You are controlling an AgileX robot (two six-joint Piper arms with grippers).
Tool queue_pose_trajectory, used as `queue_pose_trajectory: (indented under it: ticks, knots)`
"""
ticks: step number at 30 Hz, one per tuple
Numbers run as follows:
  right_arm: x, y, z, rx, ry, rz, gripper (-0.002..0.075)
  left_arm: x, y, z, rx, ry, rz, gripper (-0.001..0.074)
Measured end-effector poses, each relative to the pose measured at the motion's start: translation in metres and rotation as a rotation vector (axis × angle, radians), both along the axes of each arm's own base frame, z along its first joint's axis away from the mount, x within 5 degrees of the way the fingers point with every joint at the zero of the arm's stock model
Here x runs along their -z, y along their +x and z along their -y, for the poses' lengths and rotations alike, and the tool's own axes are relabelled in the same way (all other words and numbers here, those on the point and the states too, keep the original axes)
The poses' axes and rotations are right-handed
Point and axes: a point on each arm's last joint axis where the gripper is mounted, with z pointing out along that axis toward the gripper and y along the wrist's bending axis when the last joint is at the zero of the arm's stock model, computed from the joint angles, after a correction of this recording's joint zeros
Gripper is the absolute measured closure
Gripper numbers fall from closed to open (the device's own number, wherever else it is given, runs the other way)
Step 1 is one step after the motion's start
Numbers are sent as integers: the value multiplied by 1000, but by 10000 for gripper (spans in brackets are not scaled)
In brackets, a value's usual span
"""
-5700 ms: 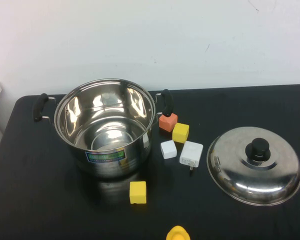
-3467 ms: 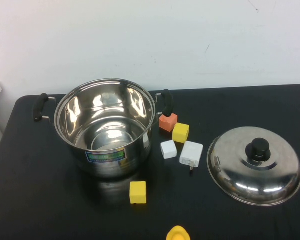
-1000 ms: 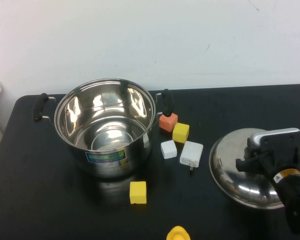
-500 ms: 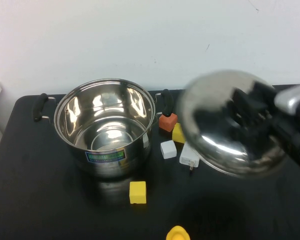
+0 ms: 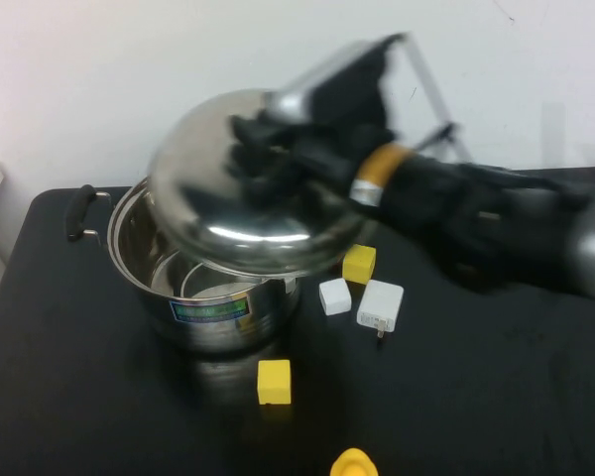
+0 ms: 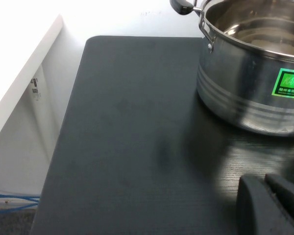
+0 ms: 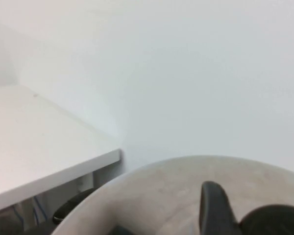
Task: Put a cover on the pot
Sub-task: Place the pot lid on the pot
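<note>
While the lid hangs tilted over the pot, the step in hand is carrying it across.

Counter fills the lower frame; pot sits left of centre, uncovered. Right gripper at upper centre, fingers clamped on the lid's knob. Left gripper low by the left-wrist frame's bottom right; fingers' state cannot be told. Next: level, centre, lower onto rim. Small blocks lie right of the pot.

A lab-style robot test bench rather than a kitchen: a matte black tabletop pushed against a bare white wall; cookware shares the surface with small yellow foam cubes, a white plug-in charger and an orange block; a plain white shelf stands beside the table, with blue cables trailing below it.
</note>
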Motion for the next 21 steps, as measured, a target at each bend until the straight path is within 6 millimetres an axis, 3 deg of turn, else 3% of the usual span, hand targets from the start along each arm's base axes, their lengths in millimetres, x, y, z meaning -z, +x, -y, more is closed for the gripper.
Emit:
queue_pose_trajectory:
  ticks: [5, 10, 14, 21]
  knots:
    - [23, 36, -48, -1, -70, -50, 393, 0, 0, 0, 0, 0, 0, 737]
    - [42, 60, -72, 33, -154, -122, 393, 0, 0, 0, 0, 0, 0, 737]
    - [59, 64, -82, 30, -177, -146, 393, 0, 0, 0, -1, -3, 0, 737]
    - [65, 59, -93, 2, -161, -132, 393, 0, 0, 0, -1, -3, 0, 737]
